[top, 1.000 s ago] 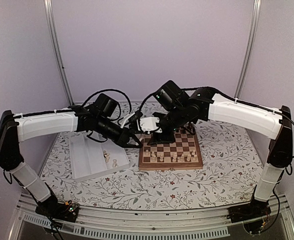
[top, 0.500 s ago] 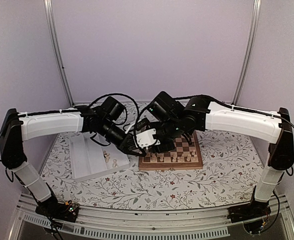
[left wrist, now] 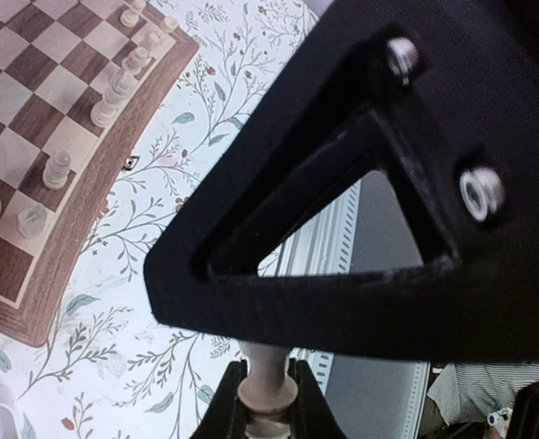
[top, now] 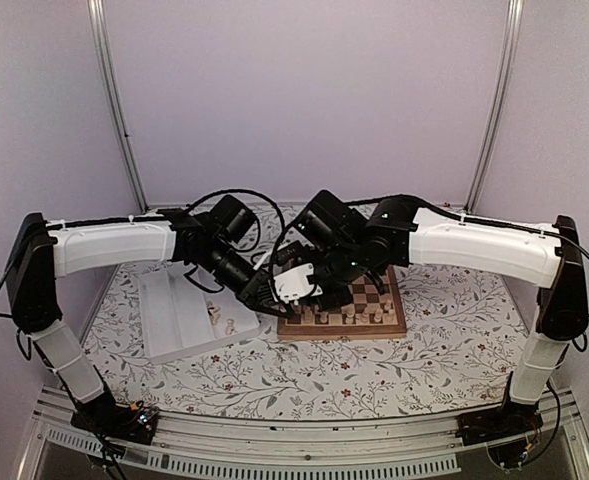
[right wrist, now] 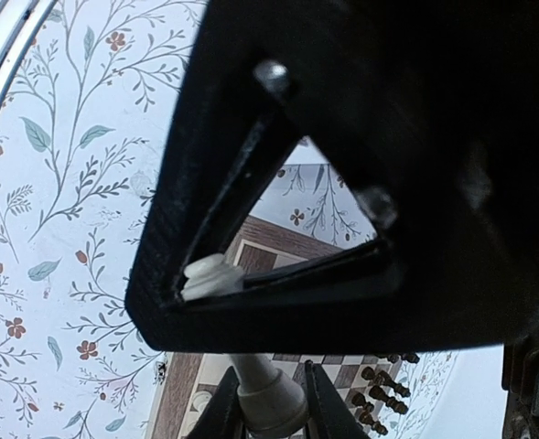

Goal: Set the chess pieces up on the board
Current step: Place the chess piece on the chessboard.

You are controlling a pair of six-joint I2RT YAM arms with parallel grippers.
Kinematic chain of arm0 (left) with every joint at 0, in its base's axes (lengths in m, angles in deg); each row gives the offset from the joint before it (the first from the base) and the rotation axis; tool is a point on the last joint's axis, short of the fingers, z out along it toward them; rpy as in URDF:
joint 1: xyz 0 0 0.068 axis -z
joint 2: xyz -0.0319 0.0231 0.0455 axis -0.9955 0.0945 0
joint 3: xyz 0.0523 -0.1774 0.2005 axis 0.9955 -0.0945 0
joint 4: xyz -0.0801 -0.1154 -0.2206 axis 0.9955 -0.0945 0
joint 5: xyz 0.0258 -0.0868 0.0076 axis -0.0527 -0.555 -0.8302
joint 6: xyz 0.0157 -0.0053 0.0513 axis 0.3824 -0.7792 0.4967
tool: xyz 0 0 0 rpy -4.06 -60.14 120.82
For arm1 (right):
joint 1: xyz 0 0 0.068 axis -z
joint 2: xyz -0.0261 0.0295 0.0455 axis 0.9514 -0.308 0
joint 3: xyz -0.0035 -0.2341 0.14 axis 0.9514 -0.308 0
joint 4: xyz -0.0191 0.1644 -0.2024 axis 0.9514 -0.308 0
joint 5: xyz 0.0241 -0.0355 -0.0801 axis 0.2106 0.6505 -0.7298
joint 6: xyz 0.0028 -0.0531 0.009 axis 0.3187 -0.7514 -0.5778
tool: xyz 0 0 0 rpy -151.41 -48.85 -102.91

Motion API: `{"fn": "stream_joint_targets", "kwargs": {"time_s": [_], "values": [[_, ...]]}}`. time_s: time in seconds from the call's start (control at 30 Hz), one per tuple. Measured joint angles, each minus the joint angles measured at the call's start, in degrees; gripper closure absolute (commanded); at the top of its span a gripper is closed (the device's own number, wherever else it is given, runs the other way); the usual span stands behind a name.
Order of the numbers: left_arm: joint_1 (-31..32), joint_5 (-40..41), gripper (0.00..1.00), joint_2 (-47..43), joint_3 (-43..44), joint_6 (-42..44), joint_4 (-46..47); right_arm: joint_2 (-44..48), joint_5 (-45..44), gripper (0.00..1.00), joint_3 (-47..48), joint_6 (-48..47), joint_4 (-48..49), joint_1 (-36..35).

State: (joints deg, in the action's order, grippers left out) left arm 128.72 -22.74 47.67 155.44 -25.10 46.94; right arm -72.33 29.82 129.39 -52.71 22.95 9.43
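My two grippers meet just above the near left corner of the board (top: 389, 327). The left gripper (top: 262, 294) (left wrist: 267, 407) is shut on a pale chess piece (left wrist: 267, 382). The right gripper (top: 294, 292) (right wrist: 269, 412) has its fingers pressed on the wide base of a pale chess piece (right wrist: 271, 395). It looks like the same piece, held from both ends, but a black finger frame hides its middle. Pale chess pieces (top: 349, 314) (left wrist: 57, 169) stand along the board's near rows. The top view does not show the held piece.
A white compartment tray (top: 166, 322) lies left of the board with a few pale pieces (top: 221, 318) in it. Dark chessmen (right wrist: 383, 389) line the board's far side. The floral cloth (top: 304, 375) covers the table.
The right arm swung left and down from over the board to its near left corner. The left gripper shifted right to meet it. The right jaws narrowed onto the piece.
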Motion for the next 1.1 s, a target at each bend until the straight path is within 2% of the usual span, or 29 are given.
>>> {"fn": "stream_joint_targets", "kwargs": {"time_s": [0.13,0.2,0.27,0.33,0.53,0.67,0.8,0.93,1.0,1.1], "values": [[0.0,-1.7,0.97,1.5,0.8,1.0,-1.6,0.0,0.0,0.73,-1.3,0.2,1.5,0.0],[0.0,-2.5,0.97,2.5,1.4,1.5,-2.0,0.0,0.1,0.78,-1.7,0.0,1.8,0.0],[0.0,-3.1,0.97,3.3,2.1,2.0,-2.6,0.0,0.1,0.88,-2.0,-0.3,1.6,0.0],[-0.1,-3.2,0.92,3.4,2.1,2.2,-2.9,0.0,0.3,0.93,-2.1,-0.9,1.3,-0.1],[0.0,-0.1,0.69,3.0,2.1,2.5,-3.6,0.0,1.3,0.94,-3.7,-0.4,3.0,0.2],[-0.1,7.7,0.67,-3.9,-2.0,1.1,-0.5,0.3,8.5,0.94,-4.9,3.4,4.2,3.3],[-0.3,15.7,0.63,-17.2,-8.5,-1.9,6.8,2.5,19.5,0.94,-5.9,8.6,4.2,8.8],[0.3,24.1,0.55,-30.9,-18.2,-4.3,22.3,4.3,32.2,0.94,-5.9,14.0,5.1,14.8],[1.4,28.4,0.52,-34.8,-22.5,-4.4,30.4,4.5,38.9,0.93,-5.9,17.0,5.8,17.5],[3.7,32.8,0.52,-34.6,-25.0,-3.5,38.8,4.5,47.4,0.93,-6.4,21.2,7.1,20.3]]}}
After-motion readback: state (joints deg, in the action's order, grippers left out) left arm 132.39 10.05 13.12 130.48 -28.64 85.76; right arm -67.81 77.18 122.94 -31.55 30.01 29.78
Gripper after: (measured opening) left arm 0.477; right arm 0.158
